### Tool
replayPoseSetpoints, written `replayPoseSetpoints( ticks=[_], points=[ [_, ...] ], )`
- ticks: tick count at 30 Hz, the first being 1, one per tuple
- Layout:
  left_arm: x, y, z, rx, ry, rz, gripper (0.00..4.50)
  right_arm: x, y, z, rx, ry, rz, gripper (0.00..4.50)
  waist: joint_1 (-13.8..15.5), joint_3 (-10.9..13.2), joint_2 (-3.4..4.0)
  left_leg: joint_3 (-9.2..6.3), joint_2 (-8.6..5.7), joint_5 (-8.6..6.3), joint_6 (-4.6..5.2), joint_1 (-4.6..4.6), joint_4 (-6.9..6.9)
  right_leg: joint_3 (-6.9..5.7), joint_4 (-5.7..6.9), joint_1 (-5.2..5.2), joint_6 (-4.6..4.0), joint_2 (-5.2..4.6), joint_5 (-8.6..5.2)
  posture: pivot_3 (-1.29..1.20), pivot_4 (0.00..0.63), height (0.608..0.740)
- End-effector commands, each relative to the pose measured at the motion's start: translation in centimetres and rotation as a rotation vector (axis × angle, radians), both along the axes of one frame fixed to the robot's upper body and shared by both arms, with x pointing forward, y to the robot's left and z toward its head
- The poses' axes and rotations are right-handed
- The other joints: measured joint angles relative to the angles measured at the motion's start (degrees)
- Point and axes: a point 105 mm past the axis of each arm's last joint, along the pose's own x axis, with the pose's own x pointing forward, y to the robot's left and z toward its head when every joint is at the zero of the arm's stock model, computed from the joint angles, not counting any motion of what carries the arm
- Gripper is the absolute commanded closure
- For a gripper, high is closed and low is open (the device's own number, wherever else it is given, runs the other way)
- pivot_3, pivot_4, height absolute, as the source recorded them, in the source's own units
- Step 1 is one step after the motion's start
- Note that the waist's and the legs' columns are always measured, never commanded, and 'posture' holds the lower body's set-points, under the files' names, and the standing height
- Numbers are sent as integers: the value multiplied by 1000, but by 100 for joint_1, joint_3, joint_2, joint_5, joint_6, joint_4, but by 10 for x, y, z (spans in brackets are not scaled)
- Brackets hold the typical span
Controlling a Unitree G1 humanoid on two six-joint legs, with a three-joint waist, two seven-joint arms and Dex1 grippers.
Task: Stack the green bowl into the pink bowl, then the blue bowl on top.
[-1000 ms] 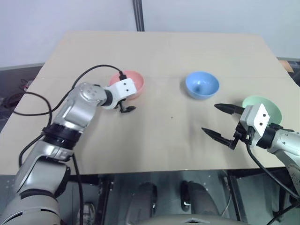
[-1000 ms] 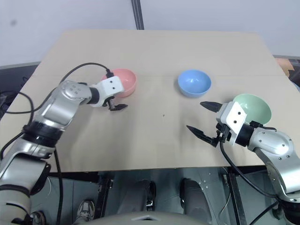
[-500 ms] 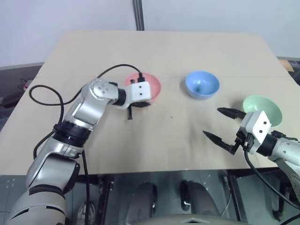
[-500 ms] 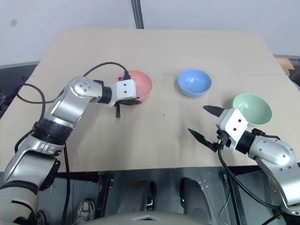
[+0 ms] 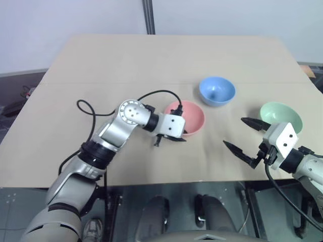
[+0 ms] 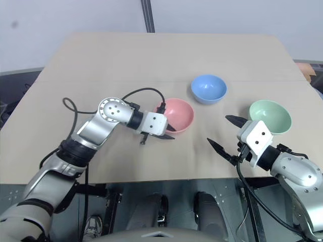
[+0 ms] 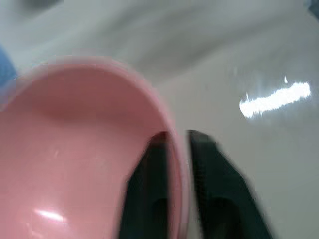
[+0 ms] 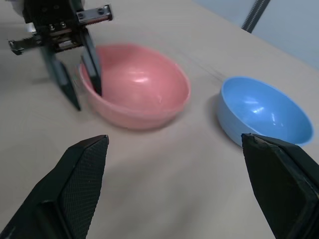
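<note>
The pink bowl (image 5: 184,118), the landmark here, looks light, stiff and smooth, likely slippery, so its thin rim is the place to pinch.

The left gripper (image 7: 174,149) has its jaws narrowed astride that near rim, one finger inside.

The right gripper (image 5: 242,136) hangs beside it, jaws wide and empty.

On the tabletop (image 5: 151,60), the green bowl (image 5: 281,115) sits beyond that gripper, right of the pink; the blue bowl (image 5: 217,91) lies just behind.

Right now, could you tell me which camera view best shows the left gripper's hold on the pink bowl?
The right wrist view: the left gripper straddles the pink bowl rim. The left wrist view is blurred; the eye views show it small.
</note>
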Motion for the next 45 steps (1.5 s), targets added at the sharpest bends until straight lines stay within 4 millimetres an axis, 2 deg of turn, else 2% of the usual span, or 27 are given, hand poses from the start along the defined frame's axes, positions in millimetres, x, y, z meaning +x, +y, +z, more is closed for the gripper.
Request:
replayPoseSetpoints(
  ticks=[1, 2, 5, 8, 9, 12, 16, 17, 18, 20, 21, 22, 23, 25, 26, 28, 30, 31, 33, 35, 37, 40, 45],
  points=[
    [2, -2, 19, -48, -29, -19, 1419, 3, -9, 9, -38, -46, -61, 0, -13, 0, 0, 1, 0, 0, 0, 1, 0, 1, 0, 0, 0, 0, 0, 0, 150, 740],
    [3, 1, 24, -59, -25, 0, 965, 9, -17, 8, -58, -53, -123, 0, -13, 0, 0, 2, 1, 0, 0, 3, 0, 2, 2, 0, 0, 1, 0, 0, 150, 740],
    [1, 12, 44, -141, 11, 36, 965, 22, -35, 11, -82, -77, -240, 0, -22, 0, 1, 4, 2, 0, 0, 5, 1, 4, 5, -1, 2, 2, -2, 0, 150, 740],
    [-10, 24, 75, -406, 120, 43, 965, 38, -54, 8, -94, -62, -370, 0, -19, -1, 2, 5, 21, 0, 0, 6, 2, 6, 7, -1, 4, 2, -3, 0, 150, 740],
    [-11, 35, 80, -450, 149, 78, 965, 44, -61, 4, -118, -51, -421, 0, -21, -1, 3, 5, 22, 0, 0, 5, 3, 6, 8, -2, 3, 1, -3, 0, 150, 740],
    [-24, 63, 89, -477, 210, 130, 965, 62, -79, -11, -110, 32, -530, 0, -56, -2, 4, 9, 26, 0, -1, 9, 4, 8, 9, -1, 1, 3, -1, 0, 150, 740],
    [-45, 82, 105, -542, 215, 139, 965, 83, -95, -31, -84, 157, -589, 0, -84, -1, 4, 8, 26, 0, -1, 8, 3, 7, 8, -1, -3, 2, -1, 0, 150, 740],
    [-50, 86, 109, -568, 237, 141, 904, 86, -97, -35, -93, 176, -587, 532, -77, -1, 5, 8, 24, 0, 0, 6, 4, 8, 8, -1, -10, 0, 2, 0, 150, 740],
    [-53, 89, 111, -576, 254, 151, 904, 89, -99, -37, -95, 191, -588, 792, -80, -1, 4, 7, 22, 0, 0, 7, 4, 7, 7, -1, -13, -2, 3, 0, 150, 740],
    [-59, 94, 110, -577, 273, 170, 904, 93, -101, -39, -89, 217, -576, 1829, -64, -1, 4, 4, 21, 0, 0, 5, 4, 5, 6, -1, -13, -3, 5, 0, 150, 740],
    [-61, 94, 110, -579, 278, 180, 904, 95, -102, -38, -87, 223, -573, 1829, -54, -1, 5, 5, 21, 0, 0, 5, 4, 5, 6, -1, -13, -3, 5, 0, 150, 740],
    [-62, 95, 109, -579, 276, 190, 904, 97, -102, -38, -83, 229, -571, 2434, -43, -1, 5, 4, 21, 0, 0, 5, 3, 4, 6, 0, -12, -2, 6, 0, 150, 740],
    [-63, 95, 107, -578, 273, 199, 904, 97, -103, -37, -83, 232, -569, 2663, -58, -1, 7, 5, 21, 0, 0, 5, 4, 4, 6, 0, -12, -2, 5, 0, 150, 740],
    [-65, 95, 104, -580, 278, 215, 904, 100, -102, -33, -85, 225, -560, 3739, -43, -1, 6, 6, 21, 0, 0, 6, 3, 6, 7, -1, -12, -1, 6, 0, 150, 740],
    [-66, 95, 102, -583, 277, 224, 904, 101, -101, -30, -97, 205, -557, 3916, -40, -1, 7, 4, 22, 0, 0, 6, 3, 4, 7, 0, -12, 0, 5, 0, 150, 740],
    [-63, 99, 98, -594, 260, 264, 904, 100, -89, -14, -121, 136, -490, 3985, -41, -1, 8, 8, 22, 0, 0, 8, 3, 8, 7, -1, -13, 1, 6, 0, 150, 740],
    [-57, 106, 96, -624, 246, 316, 904, 88, -52, 7, -129, 40, -293, 3985, -45, 2, 13, 9, 23, 0, 0, 7, 2, 9, 7, -2, -12, 1, 5, 0, 150, 740],
    [-52, 110, 94, -637, 237, 348, 904, 78, -26, 17, -107, 0, -156, 3985, -52, 2, 13, 9, 24, 0, 0, 7, 2, 8, 7, -3, -11, 2, 5, 0, 150, 740],
    [-47, 115, 89, -644, 226, 392, 904, 61, 11, 30, -52, -37, 27, 3985, -78, 2, 13, 8, 27, 0, -1, 12, -2, 8, 7, -2, -6, 5, 3, 0, 150, 740],
    [-44, 118, 84, -645, 219, 414, 904, 53, 33, 37, -30, -57, 112, 3985, -119, 2, 11, 9, 29, 0, -1, 26, -14, 9, 6, 6, 5, 6, -5, 0, 150, 740],
    [-39, 122, 82, -655, 207, 449, 904, 45, 65, 43, -6, -84, 238, 3985, -123, 3, 9, 10, 28, 0, -1, 37, -20, 10, 5, 16, 4, 4, -5, 0, 150, 740],
    [-36, 125, 81, -664, 199, 473, 904, 37, 101, 45, 31, -81, 364, 3985, -141, 2, 7, 18, 26, 0, -1, 47, -20, 15, 2, 24, -15, -3, -16, 0, 150, 740],
    [-35, 129, 81, -672, 180, 499, 904, 45, 132, 17, -64, -21, 504, 3985, -129, 1, 5, 14, 25, 0, -2, 46, -21, 10, 4, 24, -35, -5, -6, 0, 150, 740]
  ],
)
